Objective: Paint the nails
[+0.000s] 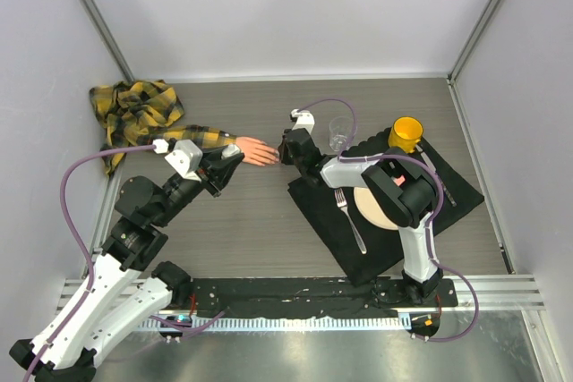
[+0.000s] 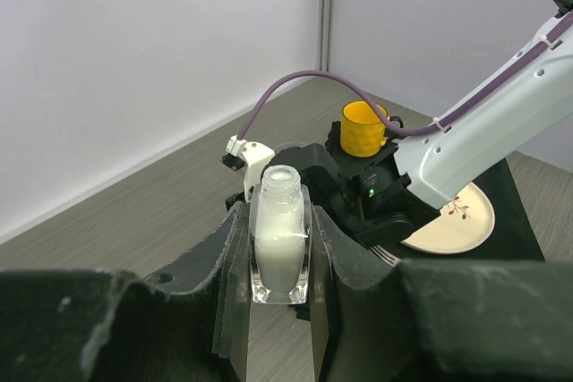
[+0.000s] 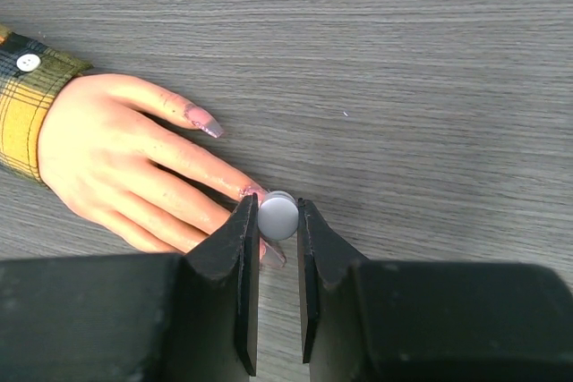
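The peach-pink hand [image 3: 116, 167] has mauve nails [image 3: 206, 123] and a yellow-and-black plaid sleeve [image 3: 22, 105]. The bottle [image 2: 280, 243] is milky white, the cap [image 3: 277, 216] grey.

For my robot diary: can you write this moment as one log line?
left gripper: shut on bottle | right gripper: shut on cap | cap: over hand nail | bottle: open
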`<state>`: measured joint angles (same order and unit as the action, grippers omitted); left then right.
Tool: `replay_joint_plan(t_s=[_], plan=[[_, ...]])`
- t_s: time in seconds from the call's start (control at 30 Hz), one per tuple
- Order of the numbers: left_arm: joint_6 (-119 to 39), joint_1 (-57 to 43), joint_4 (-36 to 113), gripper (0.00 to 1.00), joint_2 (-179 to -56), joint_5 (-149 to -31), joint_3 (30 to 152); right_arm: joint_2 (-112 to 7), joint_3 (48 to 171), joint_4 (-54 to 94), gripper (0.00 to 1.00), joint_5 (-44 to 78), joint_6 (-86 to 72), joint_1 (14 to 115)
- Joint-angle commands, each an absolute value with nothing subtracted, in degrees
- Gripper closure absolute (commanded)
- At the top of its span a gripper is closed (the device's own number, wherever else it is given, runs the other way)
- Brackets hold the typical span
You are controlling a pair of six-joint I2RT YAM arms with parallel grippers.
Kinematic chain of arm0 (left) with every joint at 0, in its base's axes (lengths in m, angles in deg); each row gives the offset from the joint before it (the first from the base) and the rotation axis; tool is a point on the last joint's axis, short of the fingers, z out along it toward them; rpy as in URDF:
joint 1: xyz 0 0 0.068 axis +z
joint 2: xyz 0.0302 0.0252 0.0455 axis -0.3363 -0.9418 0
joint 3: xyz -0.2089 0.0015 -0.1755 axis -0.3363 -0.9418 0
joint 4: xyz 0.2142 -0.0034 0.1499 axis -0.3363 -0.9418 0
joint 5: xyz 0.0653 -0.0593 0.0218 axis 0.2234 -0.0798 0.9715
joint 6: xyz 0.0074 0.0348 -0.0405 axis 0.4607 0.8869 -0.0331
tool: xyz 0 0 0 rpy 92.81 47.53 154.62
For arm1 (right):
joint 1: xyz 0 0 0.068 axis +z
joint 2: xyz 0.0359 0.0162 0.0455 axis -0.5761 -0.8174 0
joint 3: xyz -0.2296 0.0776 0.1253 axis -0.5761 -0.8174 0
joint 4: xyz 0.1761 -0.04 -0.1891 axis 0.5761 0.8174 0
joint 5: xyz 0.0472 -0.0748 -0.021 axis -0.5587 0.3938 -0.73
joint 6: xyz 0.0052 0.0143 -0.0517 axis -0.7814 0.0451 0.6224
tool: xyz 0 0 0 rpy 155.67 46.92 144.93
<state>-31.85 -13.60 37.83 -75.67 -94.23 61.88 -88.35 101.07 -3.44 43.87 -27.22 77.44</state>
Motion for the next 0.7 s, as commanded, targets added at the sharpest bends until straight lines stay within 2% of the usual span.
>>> replay_joint_plan(t_s=[0.0, 0.67], plan=[[-32.5, -13.4, 39.5, 1.0, -75.5, -95.1, 63.4, -86.7, 101.3, -5.7, 1.0, 45.8, -26.9, 77.3], [-32.5, -13.4, 39.6, 1.0, -75.5, -95.2, 63.5, -81.9, 96.0, -13.2, 1.0, 48.0, -22.4, 79.4]])
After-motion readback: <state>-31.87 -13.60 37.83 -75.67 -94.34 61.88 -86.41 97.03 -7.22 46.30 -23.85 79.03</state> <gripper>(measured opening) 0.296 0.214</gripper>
